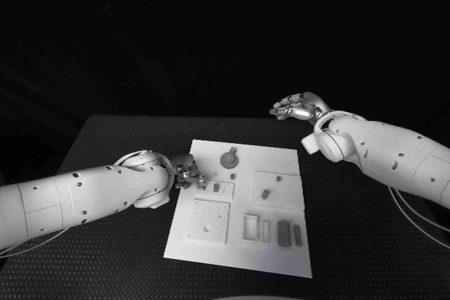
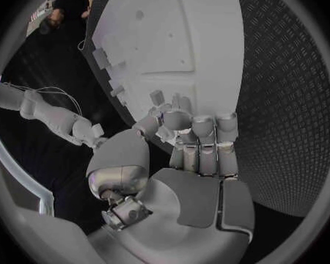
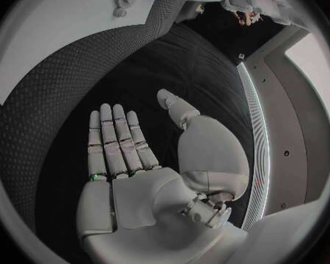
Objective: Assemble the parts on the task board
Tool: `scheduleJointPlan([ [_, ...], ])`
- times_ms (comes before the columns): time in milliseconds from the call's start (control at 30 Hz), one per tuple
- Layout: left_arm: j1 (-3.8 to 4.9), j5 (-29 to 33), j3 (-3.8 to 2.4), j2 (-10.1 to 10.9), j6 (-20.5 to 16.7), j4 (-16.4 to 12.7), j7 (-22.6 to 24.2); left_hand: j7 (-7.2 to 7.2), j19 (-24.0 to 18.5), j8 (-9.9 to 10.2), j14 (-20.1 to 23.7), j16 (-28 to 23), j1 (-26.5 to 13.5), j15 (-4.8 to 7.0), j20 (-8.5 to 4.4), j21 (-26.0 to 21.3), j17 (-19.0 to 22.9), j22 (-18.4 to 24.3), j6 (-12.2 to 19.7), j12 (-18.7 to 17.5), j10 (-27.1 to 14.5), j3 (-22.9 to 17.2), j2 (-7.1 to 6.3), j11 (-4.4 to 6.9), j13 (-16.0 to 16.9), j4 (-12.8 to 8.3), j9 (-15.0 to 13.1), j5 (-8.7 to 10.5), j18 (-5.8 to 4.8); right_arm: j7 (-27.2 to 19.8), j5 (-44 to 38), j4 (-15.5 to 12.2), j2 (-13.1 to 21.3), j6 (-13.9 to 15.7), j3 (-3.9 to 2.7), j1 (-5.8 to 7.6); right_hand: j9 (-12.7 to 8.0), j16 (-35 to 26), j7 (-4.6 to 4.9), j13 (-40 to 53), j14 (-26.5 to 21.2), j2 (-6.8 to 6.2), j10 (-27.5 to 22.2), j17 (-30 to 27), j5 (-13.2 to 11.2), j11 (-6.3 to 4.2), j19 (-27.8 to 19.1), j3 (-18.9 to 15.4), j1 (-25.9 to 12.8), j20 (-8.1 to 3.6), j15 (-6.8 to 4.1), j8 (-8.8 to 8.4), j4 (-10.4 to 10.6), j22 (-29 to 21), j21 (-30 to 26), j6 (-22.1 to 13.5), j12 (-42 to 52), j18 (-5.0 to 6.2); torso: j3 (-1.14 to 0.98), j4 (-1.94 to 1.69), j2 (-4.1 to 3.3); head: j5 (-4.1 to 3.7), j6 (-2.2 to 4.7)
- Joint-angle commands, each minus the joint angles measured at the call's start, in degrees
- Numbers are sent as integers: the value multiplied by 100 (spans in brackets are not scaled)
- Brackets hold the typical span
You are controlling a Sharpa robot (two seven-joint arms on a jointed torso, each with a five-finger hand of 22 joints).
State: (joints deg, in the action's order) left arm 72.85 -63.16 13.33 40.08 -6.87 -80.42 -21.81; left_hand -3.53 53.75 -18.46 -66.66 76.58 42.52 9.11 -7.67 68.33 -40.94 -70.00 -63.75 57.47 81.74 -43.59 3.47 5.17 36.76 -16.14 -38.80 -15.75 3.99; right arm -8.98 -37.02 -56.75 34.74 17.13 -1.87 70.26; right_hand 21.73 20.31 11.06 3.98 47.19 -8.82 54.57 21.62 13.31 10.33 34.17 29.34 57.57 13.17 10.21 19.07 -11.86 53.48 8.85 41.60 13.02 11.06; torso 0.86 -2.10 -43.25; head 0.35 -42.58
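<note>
**Left hand at the board's edge, right hand raised and free**

We see the white task board (image 1: 246,202) lying in the middle of the black table (image 1: 103,144). Several small parts are on it: a round gear-like part (image 1: 229,159) near the far edge, two small parts (image 1: 265,194) on a square panel at the right, and two dark upright parts (image 1: 284,234) close to the near edge, beside a rectangular frame (image 1: 250,226).

Our left hand (image 1: 186,171) is at the left edge of the board, near its far corner. In the left wrist view its fingers (image 2: 202,136) are curled down over the board's edge, where some small pieces (image 2: 159,97) stand. We cannot tell if it grasps any of them or only touches.

Our right hand (image 1: 298,107) is held up beyond the far right corner of the board, well apart from it. In the right wrist view its fingers (image 3: 115,139) are stretched out straight and spread, holding nothing.
</note>
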Motion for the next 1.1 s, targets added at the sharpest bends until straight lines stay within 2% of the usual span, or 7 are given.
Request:
scheduleJointPlan([
  [33, -33, -22, 31, -1, 271, 10, -134, 361, 46, -30, -290, 35, 39, 315, -815, 35, -9, 9, -516, 23, -82, -47, -19, 135, 4, 12, -12, -64, 90, -49, 1, 3, -3, -67, -1, -3, -6, 16, 106, -8, -55, 15, -15, -7, 40, -13, -43, -22, 24, 0, 6, 18, 6, 10, -36, -34, -32, -27, 3, -4, -1, -20, 9],
  [533, -33, -78, 31, 13, 363, 3, -148, 363, 43, -32, -290, 37, 46, 316, -814, 40, -10, 13, -517, 28, -86, -52, -23, 137, 2, 5, -15, -78, 91, -48, 1, -2, -6, -75, -1, -3, -9, 15, 107, -8, -62, 17, -17, -12, 41, -13, -48, -23, 26, 1, 8, 18, 5, 13, -43, -36, -36, -28, 7, -8, -1, -4, -26],
  [933, -33, -154, 31, 4, 430, 0, -183, 362, 40, -29, -288, 38, 45, 314, -813, 44, -10, 15, -513, 32, -90, -52, -22, 136, 0, 3, -14, -76, 91, -49, 1, 3, -5, -75, -1, -3, -11, 16, 107, -8, -65, 19, -18, -16, 41, -13, -50, -24, 27, 1, 9, 19, 5, 16, -48, -37, -39, -28, 0, -1, -2, 9, -30],
  [1033, -33, -221, 31, -4, 460, -4, -198, 358, 37, -26, -285, 39, 39, 312, -812, 50, -10, 18, -507, 37, -91, -42, -40, 132, -3, 4, -13, -57, 91, -48, 1, 2, -2, -74, -1, -3, -11, 16, 108, -8, -65, 19, -18, -17, 41, -13, -50, -24, 27, 2, 10, 19, 5, 17, -49, -38, -39, -29, -1, -3, -1, 9, -31],
  [1100, -33, -251, 31, -8, 493, -4, -207, 355, 32, -25, -281, 41, 38, 308, -811, 59, -11, 26, -508, 47, -94, -28, -60, 128, -11, 25, -13, 28, 92, -48, 1, 0, -1, -74, -1, -3, -12, 17, 108, -7, -66, 19, -18, -18, 41, -12, -50, -25, 26, 2, 10, 19, 5, 17, -50, -38, -40, -29, -2, -3, -1, 10, -31],
])
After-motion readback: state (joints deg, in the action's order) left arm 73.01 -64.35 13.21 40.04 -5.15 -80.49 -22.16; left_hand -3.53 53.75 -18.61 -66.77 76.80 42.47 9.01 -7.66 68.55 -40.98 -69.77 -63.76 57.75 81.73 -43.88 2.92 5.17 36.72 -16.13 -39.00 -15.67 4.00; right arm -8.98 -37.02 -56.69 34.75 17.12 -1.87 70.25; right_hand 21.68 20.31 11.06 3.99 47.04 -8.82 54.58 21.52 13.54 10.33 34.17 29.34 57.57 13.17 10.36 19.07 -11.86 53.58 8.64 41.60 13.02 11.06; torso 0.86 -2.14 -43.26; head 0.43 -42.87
